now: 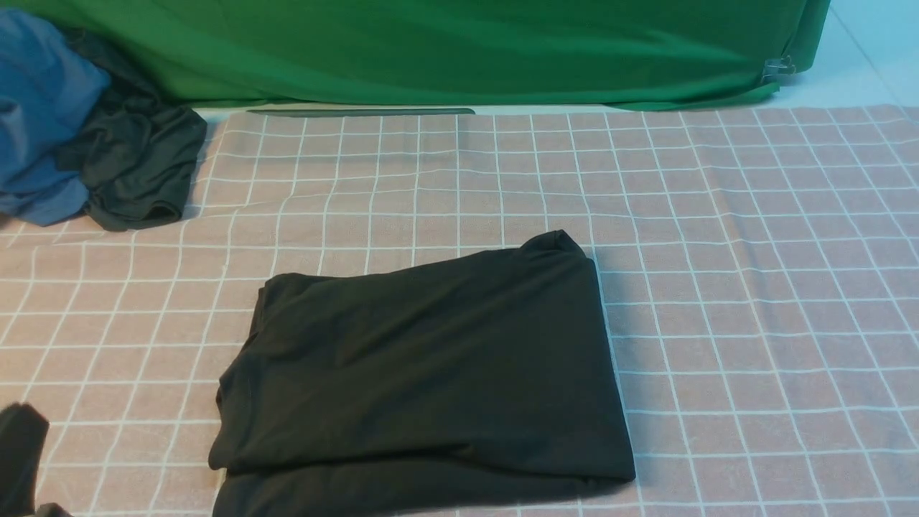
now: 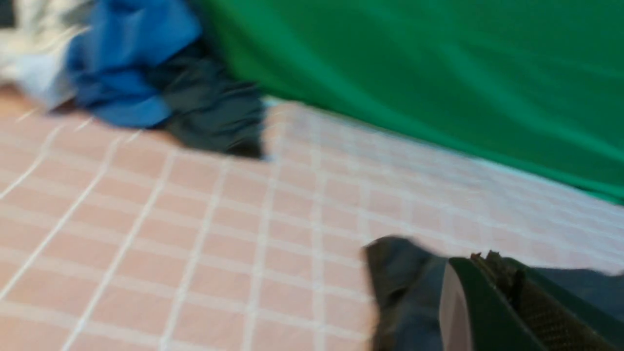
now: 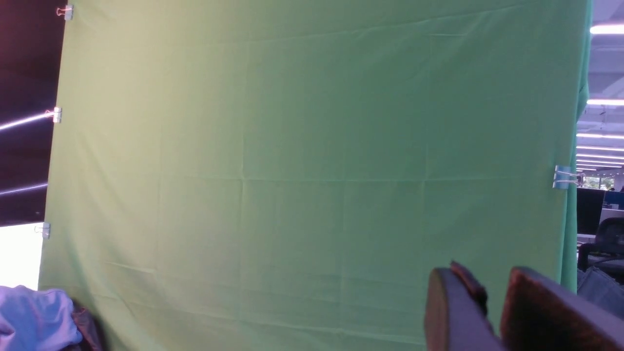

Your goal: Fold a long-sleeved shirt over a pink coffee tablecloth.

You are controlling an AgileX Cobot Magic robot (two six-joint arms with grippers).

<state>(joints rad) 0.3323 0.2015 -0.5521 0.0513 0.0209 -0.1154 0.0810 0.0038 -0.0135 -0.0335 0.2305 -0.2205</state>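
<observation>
The long-sleeved shirt (image 1: 423,373) lies folded into a black rectangle on the pink coffee tablecloth (image 1: 754,287), near the front centre. Its logo and label are hidden. My left gripper (image 1: 20,449) shows as a dark shape at the front left corner, well clear of the shirt's left edge. In the blurred left wrist view its fingers (image 2: 492,265) press together with nothing between them, and the shirt (image 2: 399,278) lies beyond them. My right gripper (image 3: 495,285) is raised, facing the green backdrop. A narrow gap shows between its fingers, which hold nothing. It is out of the front view.
A blue garment (image 1: 39,115) and a smaller dark grey-green garment (image 1: 136,165) are bunched at the back left of the cloth. The green cloth (image 1: 459,50) hangs along the far edge, held by clips (image 1: 779,70).
</observation>
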